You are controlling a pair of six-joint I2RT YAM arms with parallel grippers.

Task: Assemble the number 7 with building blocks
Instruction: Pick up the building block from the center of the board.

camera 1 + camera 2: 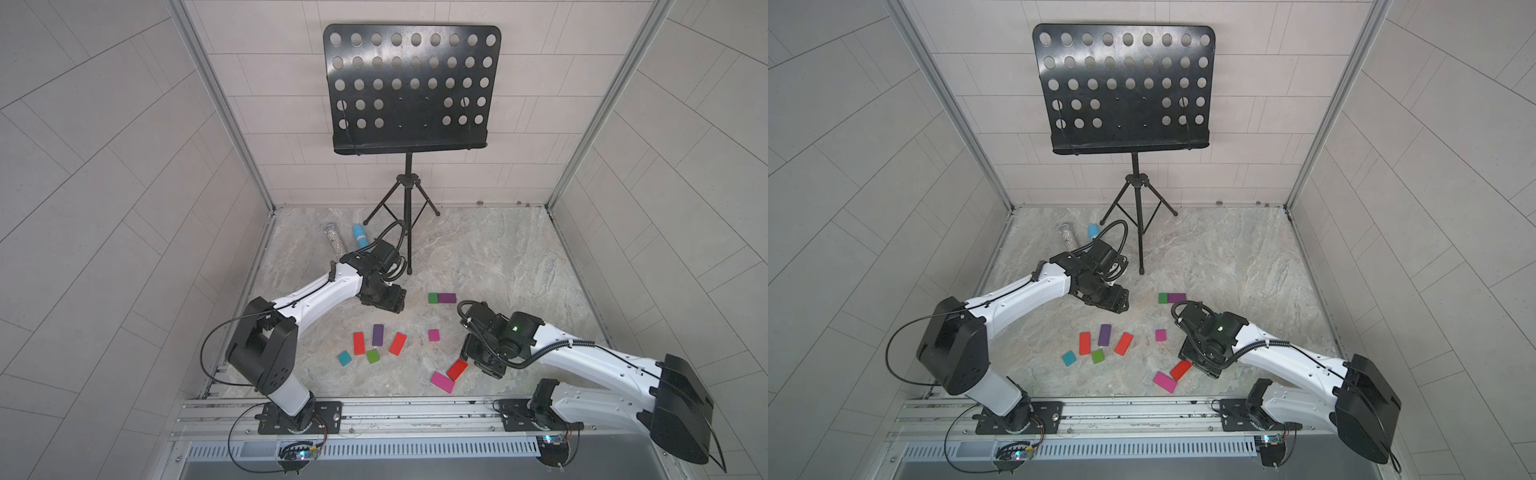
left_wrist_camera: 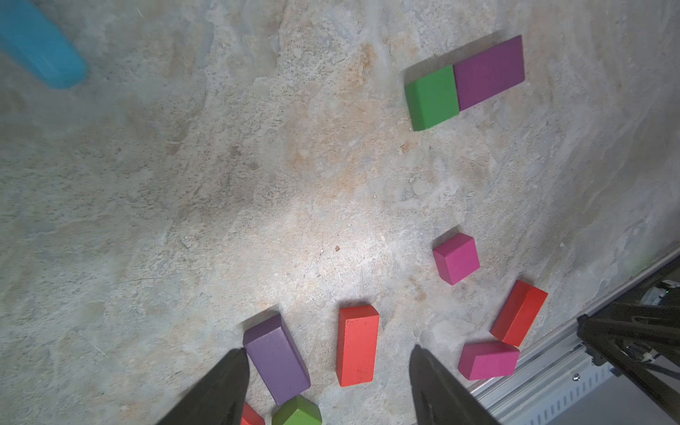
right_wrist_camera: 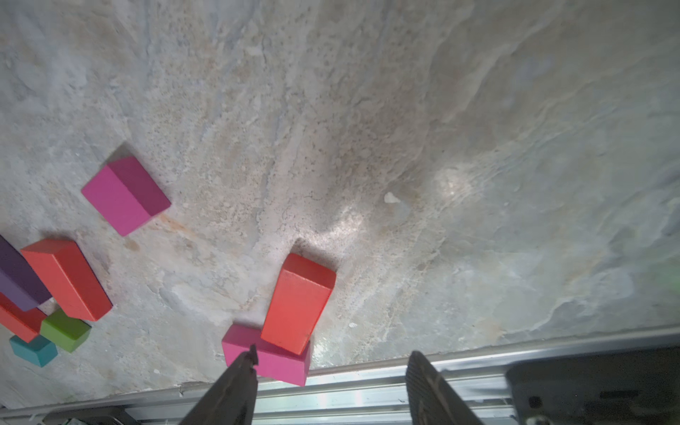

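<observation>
While a green square and purple bar sit joined end to end on the surface, likely the start of the 7's top stroke, eight more blocks lie loose nearer the rail. A red bar, one end touching a magenta bar, lies just ahead of the right fingers, its long axis running roughly away from them. Those fingers are spread and empty. The left fingers, likewise spread and empty, face a loose purple bar and a second red bar. For the red bar by the rail, the right arm looks the nearer.
</observation>
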